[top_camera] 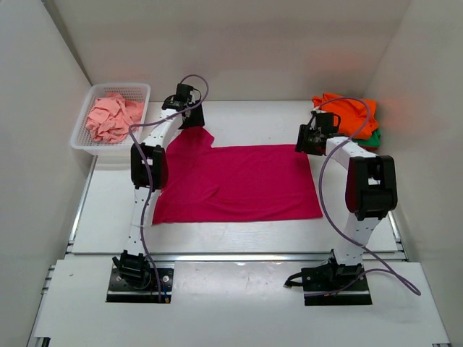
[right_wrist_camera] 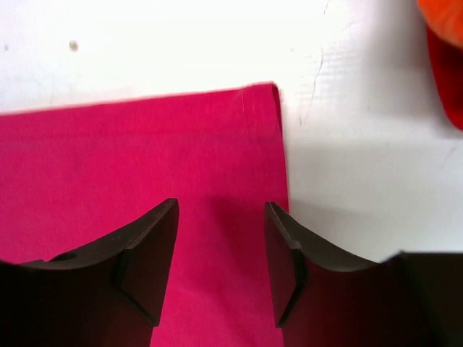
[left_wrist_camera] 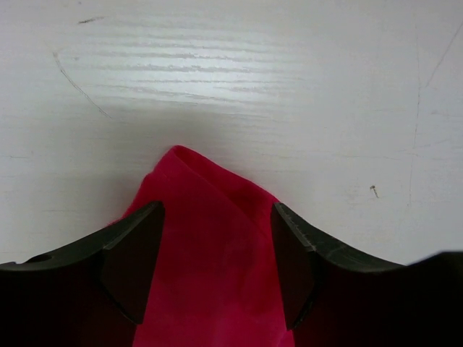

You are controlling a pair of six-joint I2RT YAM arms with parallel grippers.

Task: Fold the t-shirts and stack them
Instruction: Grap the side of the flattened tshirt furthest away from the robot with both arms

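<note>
Magenta-pink t-shirt (top_camera: pixel 239 181): soft cloth, matt, smooth where it lies flat. Toward the counter's far left it runs out into a pointed corner.
Counter (top_camera: pixel 108 217): white, matt, with faint streaky grain, fine hairline scratches and a few small specks.
Left claw (left_wrist_camera: pixel 217 210), right claw (right_wrist_camera: pixel 221 206): fingers dark, matt, hard plastic by the look of them.
Basket (top_camera: pixel 81 137), far left corner: white plastic mesh, slight sheen.
Salmon-pink t-shirt (top_camera: pixel 112 117) in it: crumpled matt cloth.
Orange t-shirt (top_camera: pixel 347 112), far right corner: matt cloth, soft creases.
Cables (top_camera: pixel 321 186): smooth purple sheath, faintly glossy.
</note>
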